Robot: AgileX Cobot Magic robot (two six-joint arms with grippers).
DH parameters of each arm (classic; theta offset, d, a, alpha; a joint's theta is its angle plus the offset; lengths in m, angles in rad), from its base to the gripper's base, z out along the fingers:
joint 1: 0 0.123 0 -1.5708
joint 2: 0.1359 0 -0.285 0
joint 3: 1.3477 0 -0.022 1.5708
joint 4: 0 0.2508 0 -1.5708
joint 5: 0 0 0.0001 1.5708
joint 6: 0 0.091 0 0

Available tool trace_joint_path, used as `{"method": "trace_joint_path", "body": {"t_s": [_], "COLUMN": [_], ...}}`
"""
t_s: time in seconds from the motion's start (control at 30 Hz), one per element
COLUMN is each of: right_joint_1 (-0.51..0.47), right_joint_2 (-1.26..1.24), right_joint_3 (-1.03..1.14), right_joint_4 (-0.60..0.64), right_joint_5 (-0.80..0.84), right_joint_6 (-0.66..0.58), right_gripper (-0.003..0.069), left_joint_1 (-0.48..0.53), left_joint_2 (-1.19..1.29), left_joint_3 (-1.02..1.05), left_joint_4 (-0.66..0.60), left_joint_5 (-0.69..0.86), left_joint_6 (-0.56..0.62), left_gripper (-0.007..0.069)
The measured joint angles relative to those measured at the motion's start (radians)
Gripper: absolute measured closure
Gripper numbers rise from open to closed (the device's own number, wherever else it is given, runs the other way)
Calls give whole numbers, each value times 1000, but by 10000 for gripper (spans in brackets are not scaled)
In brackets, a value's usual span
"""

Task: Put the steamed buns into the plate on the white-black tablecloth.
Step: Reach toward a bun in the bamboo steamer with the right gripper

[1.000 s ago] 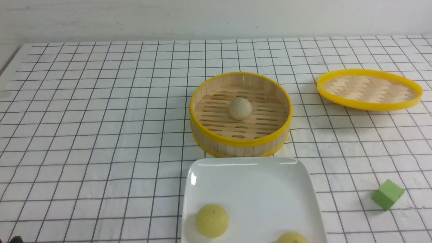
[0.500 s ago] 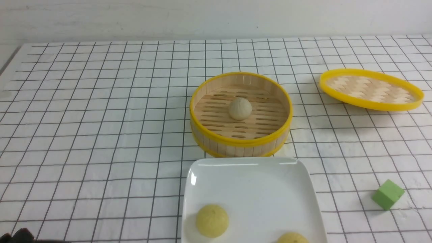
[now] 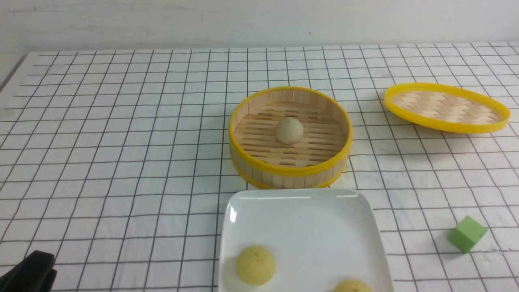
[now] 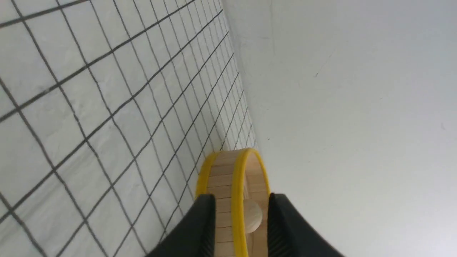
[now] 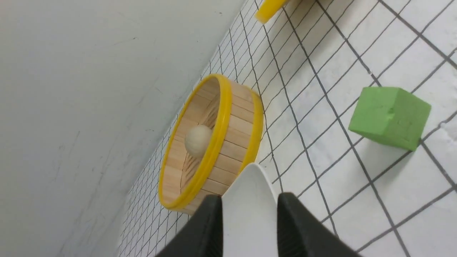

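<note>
A grey-beige steamed bun (image 3: 289,130) sits in the round yellow-rimmed bamboo steamer basket (image 3: 290,172) at the middle of the white-black tablecloth (image 3: 121,162). Two pale yellow buns (image 3: 256,265) (image 3: 352,286) lie on the white square plate (image 3: 304,219) in front of the basket. My left gripper (image 3: 30,271) shows only as a black tip at the bottom left corner. In the left wrist view the left gripper (image 4: 242,196) is open and empty, far from the basket (image 4: 221,178) and bun (image 4: 252,216). My right gripper (image 5: 250,196) is open and empty, just short of the plate (image 5: 250,221).
The yellow-rimmed woven lid (image 3: 446,107) lies upside down at the back right. A green cube (image 3: 466,234) sits right of the plate, also in the right wrist view (image 5: 389,117). A white wall runs behind the table.
My left gripper has risen into the front view's bottom left corner. The lid has shifted slightly right. The buns have not moved.
</note>
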State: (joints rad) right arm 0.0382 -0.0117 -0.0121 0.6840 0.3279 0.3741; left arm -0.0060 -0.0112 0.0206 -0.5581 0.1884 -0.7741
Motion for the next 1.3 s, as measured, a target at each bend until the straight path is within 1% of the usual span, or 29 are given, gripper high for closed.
{"method": "trace_joint_path", "body": {"t_s": [0.1, 0.13, 0.17, 0.2, 0.23, 0.27, 0.3, 0.37, 0.4, 0.43, 0.47, 0.53, 0.57, 0.63, 0.67, 0.7, 0.73, 0.83, 0.9, 0.97, 1.0, 1.03, 1.07, 1.1, 1.13, 1.2, 1.23, 1.27, 1.3], "right_joint_1": [0, 0, 0, 0, 0, 0, 0, 0, 0, 0, 0, 0, 0, 0, 2, 14, 36, 119, 191, 226, 281, 292, 325, 329, 362, 384, 385, 394, 396], "right_joint_2": [6, 39, 45, 105, 154, 175, 221, 393, 408, 538, 611, 742, 756, 924, 947, 1034, 1085, 1229, 1336, 1392, 1495, 1518, 1611, 1611, 1715, 1836, 1836, 1925, 1963], "right_joint_3": [-104, -196, -208, -306, -366, -377, -434, -548, -554, -588, -595, -601, -602, -624, -629, -653, -675, -776, -878, -936, -1053, -1066, -1174, -1188, -1310, -1440, -1452, -1561, -1607], "right_joint_4": [-53, -118, -137, -221, -274, -285, -327, -444, -459, -508, -526, -514, -514, -371, -356, -234, -162, -19, 8, 3, -36, -42, -96, -104, -165, -247, -253, -302, -327], "right_joint_5": [18, 37, 47, 111, 171, 185, 244, 466, 498, 609, 655, 693, 693, 684, 682, 656, 637, 577, 548, 536, 519, 517, 507, 506, 501, 499, 499, 499, 496], "right_joint_6": [-69, -109, -116, -131, -133, -133, -130, -119, -119, -115, -118, -153, -160, -314, -329, -464, -550, -724, -768, -770, -756, -749, -709, -704, -659, -601, -596, -563, -548], "right_gripper": [482, 536, 543, 604, 640, 652, 665, 673, 673, 673, 673, 671, 671, 665, 664, 655, 647, 610, 575, 556, 516, 505, 459, 459, 397, 315, 315, 256, 234], "left_joint_1": [0, 0, 0, 0, 0, 0, 0, 0, 0, 0, 0, 0, 0, 0, 0, 0, 0, 0, 0, 0, 0, 0, 0, 0, 0, 0, 0, 0, 0], "left_joint_2": [0, 0, 0, 3, 14, 18, 48, 197, 197, 322, 393, 510, 534, 649, 664, 716, 737, 769, 776, 779, 779, 779, 779, 779, 779, 779, 779, 779, 779], "left_joint_3": [-76, -143, -164, -261, -303, -313, -361, -460, -466, -509, -529, -556, -563, -602, -607, -624, -630, -634, -635, -635, -635, -635, -635, -635, -635, -635, -635, -635, -635], "left_joint_4": [3, 7, 9, 16, 21, 23, 31, 71, 74, 102, 117, 142, 150, 174, 176, 182, 184, 190, 194, 194, 195, 195, 195, 195, 195, 200, 201, 207, 211], "left_joint_5": [8, 20, 27, 68, 111, 111, 170, 404, 423, 580, 668, 790, 809, 873, 876, 878, 878, 876, 876, 876, 876, 876, 876, 876, 876, 876, 876, 876, 876], "left_joint_6": [70, 136, 157, 245, 300, 310, 359, 452, 452, 483, 501, 547, 560, 628, 636, 664, 676, 690, 692, 692, 692, 692, 692, 692, 690, 671, 666, 649, 640], "left_gripper": [384, 387, 391, 410, 432, 432, 463, 576, 582, 613, 622, 622, 622, 622, 622, 622, 622, 622, 620, 615, 608, 607, 596, 594, 578, 550, 543, 512, 495]}}
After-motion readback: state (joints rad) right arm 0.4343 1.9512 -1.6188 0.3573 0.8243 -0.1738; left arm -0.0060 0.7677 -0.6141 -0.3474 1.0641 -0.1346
